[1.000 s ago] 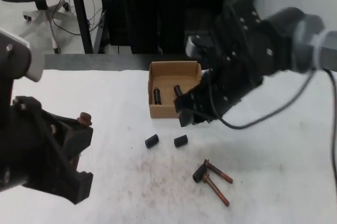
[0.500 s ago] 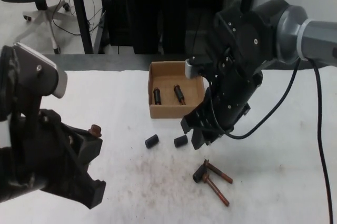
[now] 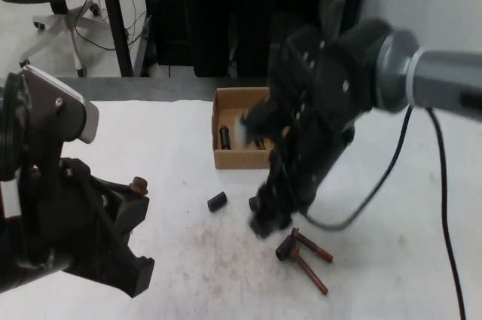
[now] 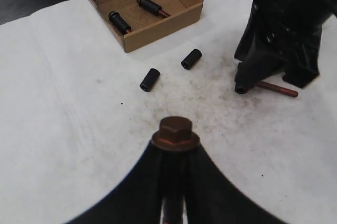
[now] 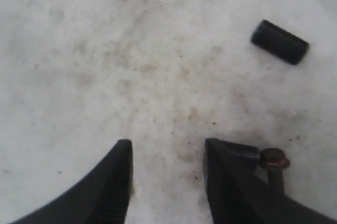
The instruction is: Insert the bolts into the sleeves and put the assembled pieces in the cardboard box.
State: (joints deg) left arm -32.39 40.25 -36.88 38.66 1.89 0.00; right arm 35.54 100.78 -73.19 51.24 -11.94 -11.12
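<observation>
Bolt at the ready: the left claw (image 4: 175, 153) pinches a copper-coloured bolt (image 4: 175, 129) head-up above the near side of the white-covered table (image 4: 63, 129), apparently so that a sleeve can be slid onto its shank. The right claw (image 5: 167, 153), fingers spread, hangs low over the table with a loose bolt (image 5: 274, 159) just beside one finger, a stance that suggests a pick-up comes next. One bare sleeve (image 4: 149, 79) and a second sleeve (image 4: 191, 58) lie on the table in front of the cardboard box (image 4: 163, 25). The box, at the far side, already holds two assembled pieces (image 4: 120, 22) lying side by side.
</observation>
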